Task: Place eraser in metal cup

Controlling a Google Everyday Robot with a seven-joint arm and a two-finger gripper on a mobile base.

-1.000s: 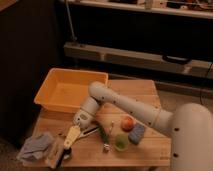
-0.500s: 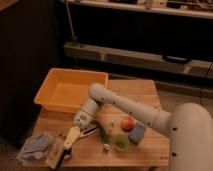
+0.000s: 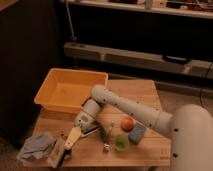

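Observation:
The eraser (image 3: pixel 56 153), a pale grey-tan block with a dark underside, lies at the table's front left, beside a grey-blue cloth (image 3: pixel 34 146). My gripper (image 3: pixel 70 142) reaches down-left from the white arm (image 3: pixel 125 107). Its tan fingers (image 3: pixel 74 135) are shut together, with the tips right at the eraser's right end; I cannot tell whether they touch it. The metal cup (image 3: pixel 106 145) is a small shiny thing near the front middle of the table, to the right of the gripper, with its handle pointing toward the back.
An orange tub (image 3: pixel 70 90) fills the table's back left. A green cup (image 3: pixel 121 142), an orange-red ball (image 3: pixel 127 123), a blue sponge (image 3: pixel 136 133) and a small green item (image 3: pixel 103 133) crowd the front right. Dark shelving stands behind the wooden table (image 3: pixel 140 92).

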